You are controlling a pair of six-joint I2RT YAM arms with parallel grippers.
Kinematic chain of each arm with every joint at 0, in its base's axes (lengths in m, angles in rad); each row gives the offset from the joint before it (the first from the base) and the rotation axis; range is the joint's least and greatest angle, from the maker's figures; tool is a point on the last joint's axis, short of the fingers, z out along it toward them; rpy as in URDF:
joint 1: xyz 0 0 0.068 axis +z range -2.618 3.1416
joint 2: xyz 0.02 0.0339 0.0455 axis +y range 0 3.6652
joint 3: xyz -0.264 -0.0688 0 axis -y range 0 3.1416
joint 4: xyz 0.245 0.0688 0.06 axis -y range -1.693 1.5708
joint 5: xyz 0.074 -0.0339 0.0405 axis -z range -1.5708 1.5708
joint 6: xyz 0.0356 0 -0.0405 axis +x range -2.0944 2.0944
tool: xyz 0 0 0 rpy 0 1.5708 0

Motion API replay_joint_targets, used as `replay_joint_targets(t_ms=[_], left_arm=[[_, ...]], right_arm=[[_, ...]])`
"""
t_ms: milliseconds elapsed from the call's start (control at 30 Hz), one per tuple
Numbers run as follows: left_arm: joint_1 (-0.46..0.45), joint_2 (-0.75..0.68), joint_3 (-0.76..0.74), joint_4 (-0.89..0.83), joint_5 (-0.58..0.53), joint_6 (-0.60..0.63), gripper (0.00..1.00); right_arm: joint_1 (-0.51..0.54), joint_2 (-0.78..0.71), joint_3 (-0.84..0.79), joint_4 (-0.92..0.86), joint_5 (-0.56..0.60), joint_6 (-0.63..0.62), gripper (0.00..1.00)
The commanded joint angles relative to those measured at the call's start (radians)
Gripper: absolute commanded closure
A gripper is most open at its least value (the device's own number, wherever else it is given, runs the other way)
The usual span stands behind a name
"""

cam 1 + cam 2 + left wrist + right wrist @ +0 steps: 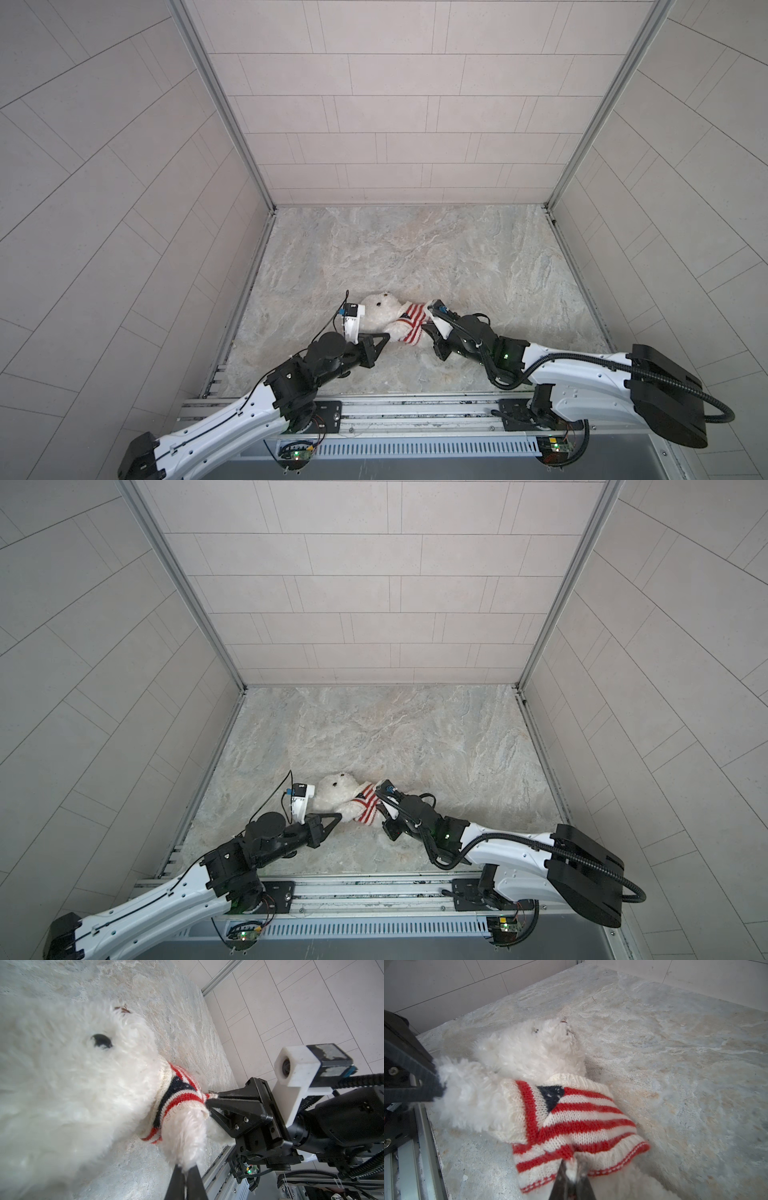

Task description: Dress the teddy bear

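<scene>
Fingers, left gripper [186,1166]: being pinched together on a fluffy white paw of the teddy bear [384,311].
Fingers, right gripper [572,1162]: being pinched together on the sweater [571,1118] at its hem.
Teddy bear: being held stretched between both grippers, lying on the marbled table [415,257] near its front edge, head toward the left arm.
Sweater: being worn over the bear's torso; red and white stripes, dark blue patch.

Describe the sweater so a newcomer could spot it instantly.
On the marbled tabletop, toward its front edge, lies a fluffy white teddy bear. Around its body is the sweater: the only red-and-white striped thing, with a navy patch.
</scene>
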Motion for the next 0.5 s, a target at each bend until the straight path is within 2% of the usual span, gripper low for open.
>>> replay_joint_targets(t_ms=[0, 67, 267, 333, 467], left_arm=[[0.013, 0.037, 0.004, 0.072, -0.001, -0.004, 1.00], [0.013, 0.067, 0.005, 0.098, 0.009, -0.006, 1.00], [0.013, 0.085, -0.001, 0.114, 0.015, -0.010, 1.00], [0.014, 0.082, -0.001, 0.111, 0.016, -0.010, 1.00], [0.013, 0.076, -0.004, 0.112, 0.019, -0.012, 1.00]], right_arm=[[-0.031, 0.005, 0.004, -0.092, 0.031, -0.051, 0.88], [-0.015, 0.002, 0.013, -0.078, -0.002, -0.080, 0.79], [0.024, -0.003, 0.049, -0.079, -0.046, -0.101, 0.66], [0.039, 0.005, 0.062, -0.076, -0.038, -0.092, 0.57], [0.050, 0.030, 0.083, -0.040, -0.047, -0.076, 0.51]])
